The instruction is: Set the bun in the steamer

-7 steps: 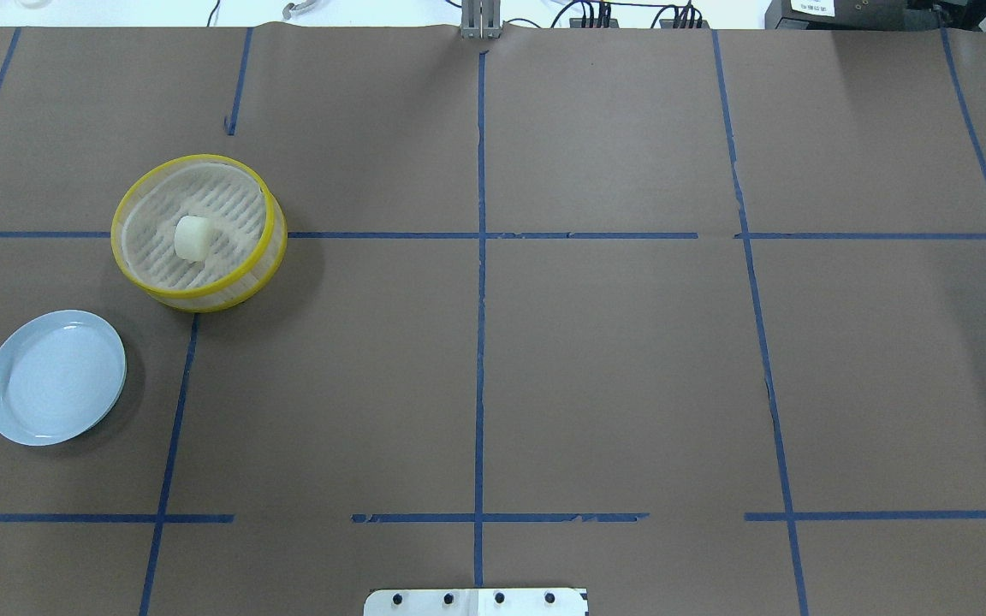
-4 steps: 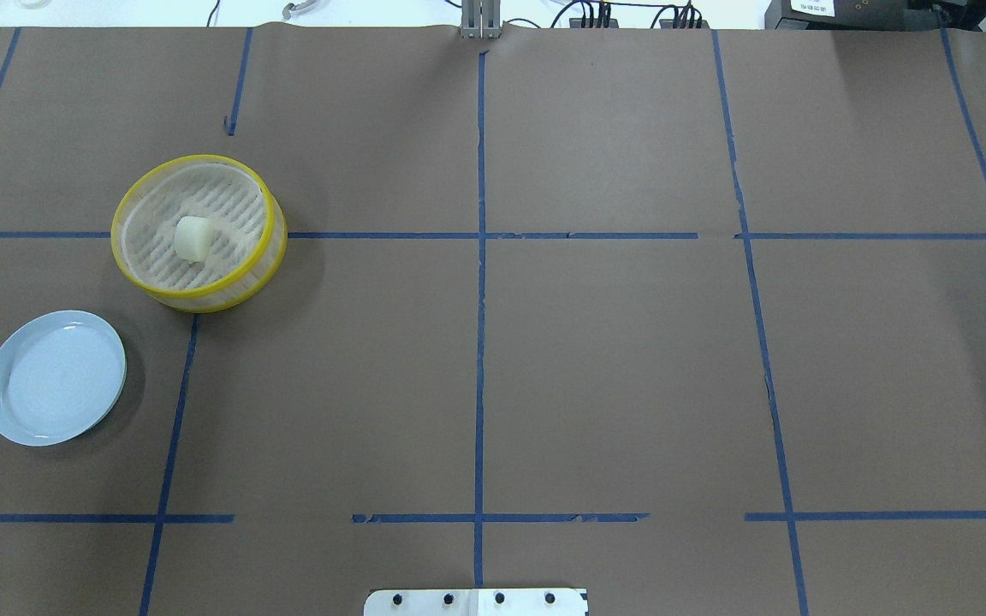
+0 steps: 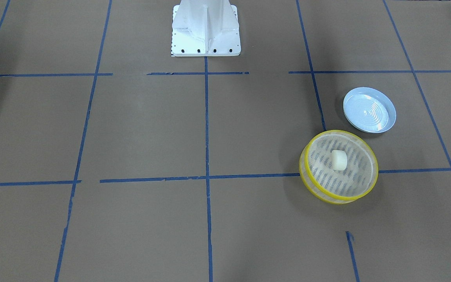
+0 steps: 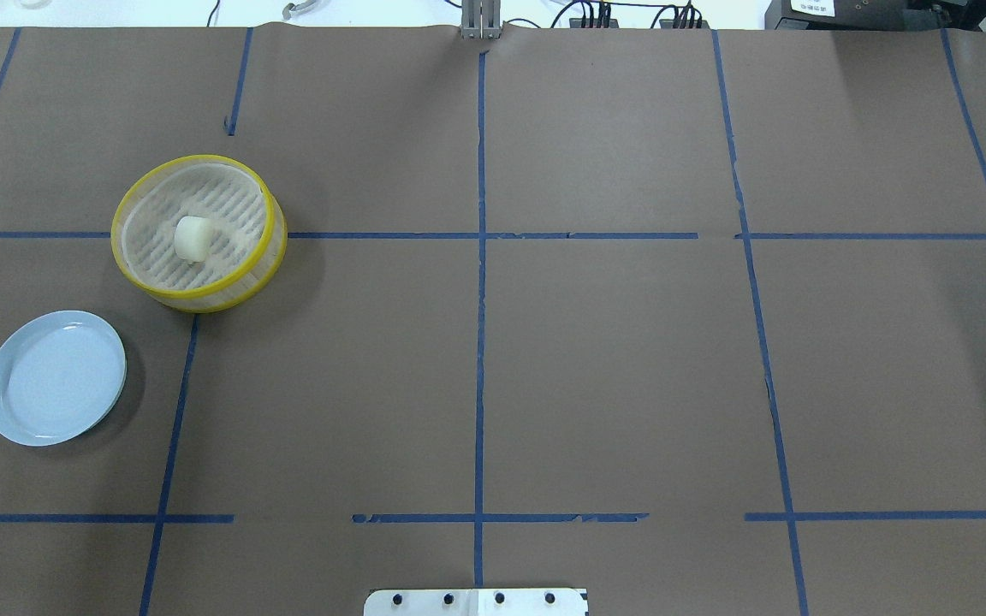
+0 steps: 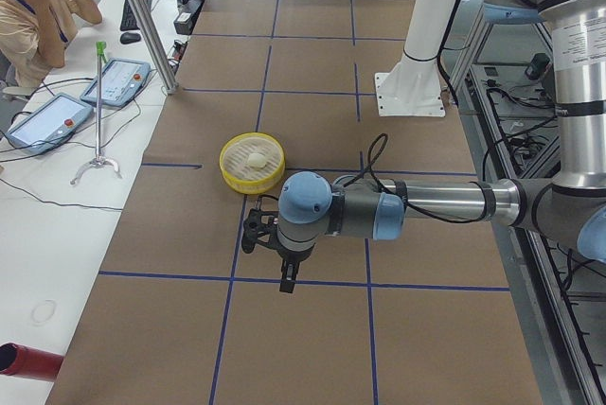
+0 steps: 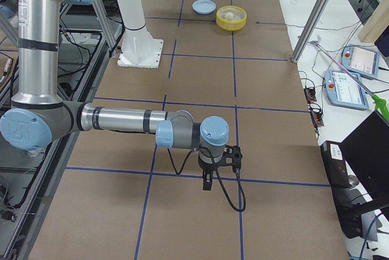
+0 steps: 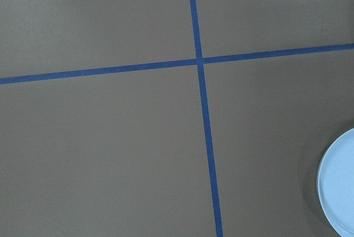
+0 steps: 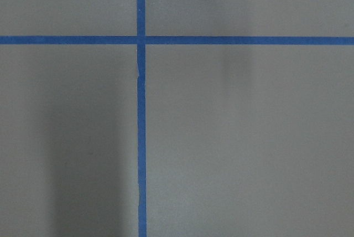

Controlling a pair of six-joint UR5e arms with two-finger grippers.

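The bun point(image 4: 192, 238) is a small cream-white lump lying inside the steamer point(image 4: 202, 296), a round basket with yellow rims at the table's far left. Both show in the front-facing view too, the bun point(image 3: 338, 159) on the slatted floor of the steamer point(image 3: 327, 195). My left gripper point(image 5: 284, 280) shows only in the exterior left view, hanging over the table well short of the steamer point(image 5: 237, 176). My right gripper point(image 6: 206, 183) shows only in the exterior right view, far from the steamer point(image 6: 231, 24). Both are open.
A pale blue plate point(image 4: 55, 377) lies empty near the steamer, toward the robot; its edge shows in the left wrist view point(image 7: 340, 187). Blue tape lines cross the brown table cover. The white robot base point(image 3: 205, 31) stands at the table's near middle.
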